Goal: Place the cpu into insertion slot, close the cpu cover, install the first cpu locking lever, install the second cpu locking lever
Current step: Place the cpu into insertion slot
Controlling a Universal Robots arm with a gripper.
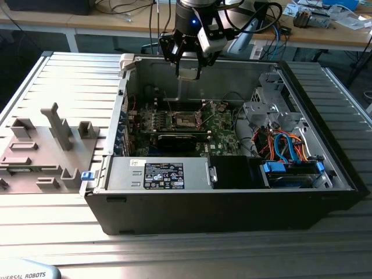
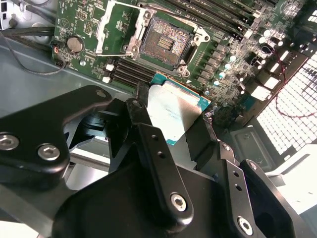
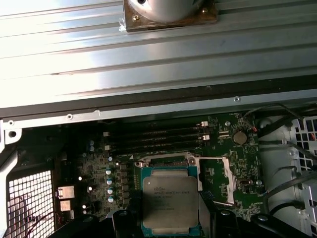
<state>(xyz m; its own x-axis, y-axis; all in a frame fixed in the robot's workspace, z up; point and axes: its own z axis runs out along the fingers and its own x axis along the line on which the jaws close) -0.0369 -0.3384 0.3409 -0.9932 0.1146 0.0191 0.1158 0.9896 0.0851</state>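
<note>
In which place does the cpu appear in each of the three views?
Exterior view: cpu held in the gripper, high over the green board.
Second wrist view: cpu held beside the empty slot.
First wrist view: cpu seen in front of the slot.
Shared landmark: the board.

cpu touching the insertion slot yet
Apart. In the second wrist view the cpu sits clamped in the hand, with the empty insertion slot lying well beyond it.

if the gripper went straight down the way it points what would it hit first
Probably the open insertion slot, the held cpu touching first; depth is unclear, so it could land on the board beside it.
</note>
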